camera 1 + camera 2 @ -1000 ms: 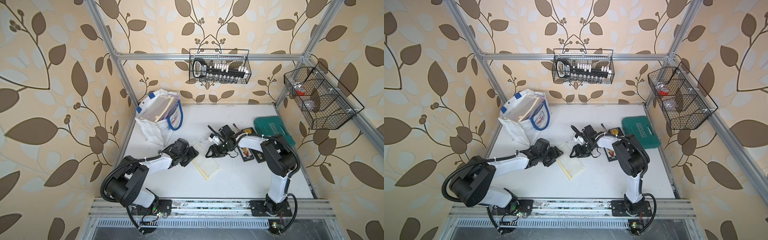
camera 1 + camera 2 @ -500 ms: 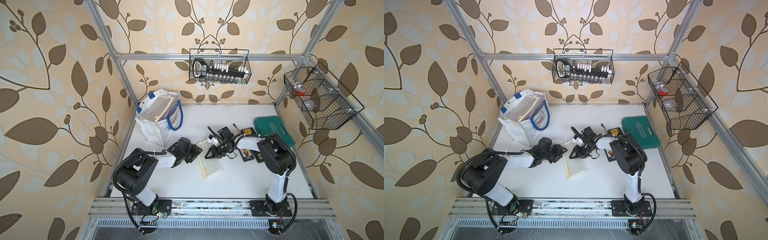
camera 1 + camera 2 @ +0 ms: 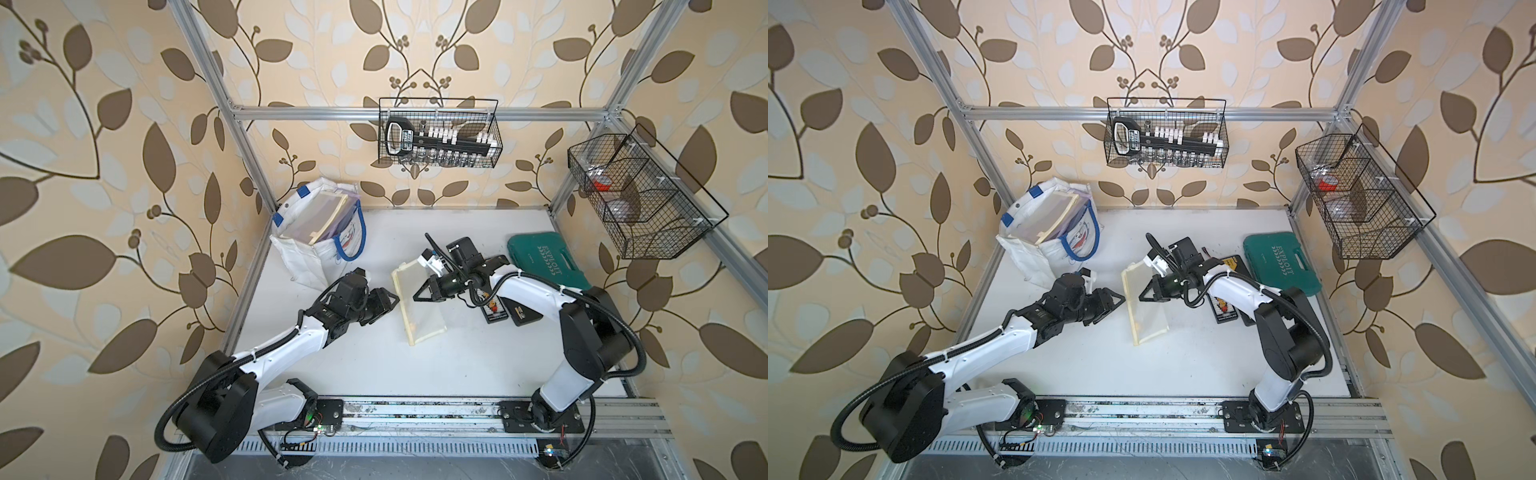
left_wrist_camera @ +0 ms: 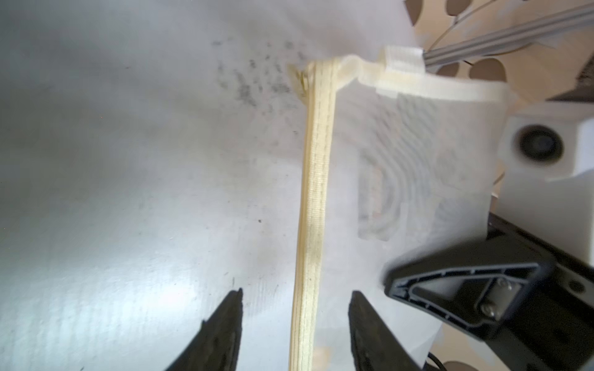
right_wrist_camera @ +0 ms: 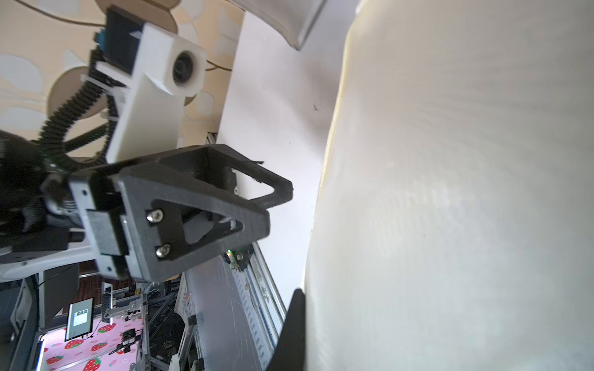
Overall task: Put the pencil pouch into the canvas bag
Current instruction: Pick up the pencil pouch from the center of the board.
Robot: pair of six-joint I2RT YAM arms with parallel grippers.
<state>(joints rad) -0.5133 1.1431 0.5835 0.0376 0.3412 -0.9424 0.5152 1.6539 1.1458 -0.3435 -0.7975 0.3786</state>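
With the far wall as 12 o'clock in a top view, the canvas bag (image 3: 309, 253) stands at about 10 o'clock on the desk (image 3: 374, 370). Its mouth is open and flat clear sleeves (image 3: 322, 216) show inside.

At 4 o'clock from the bag, the left pincer (image 3: 394, 298) hangs low over the desk, spread, with its tips at the 9 o'clock edge of the pencil pouch (image 3: 422, 316). In the left wrist view its fingers (image 4: 225, 324) stand on either side of the pouch's cream zip edge (image 4: 313, 192), clear of it on both sides.

The pouch, of pale mesh, is near the desk's middle, outside the bag and well apart from it. Its near end hangs clear of the desk and its far end is lifted and curled.

The right pincer (image 3: 417, 296) reaches from 3 o'clock, pressed together on the pouch's mesh.

Beside that arm lie two black packets (image 3: 494, 311), and at 2 o'clock on the desk sits the closed teal case (image 3: 544, 259).
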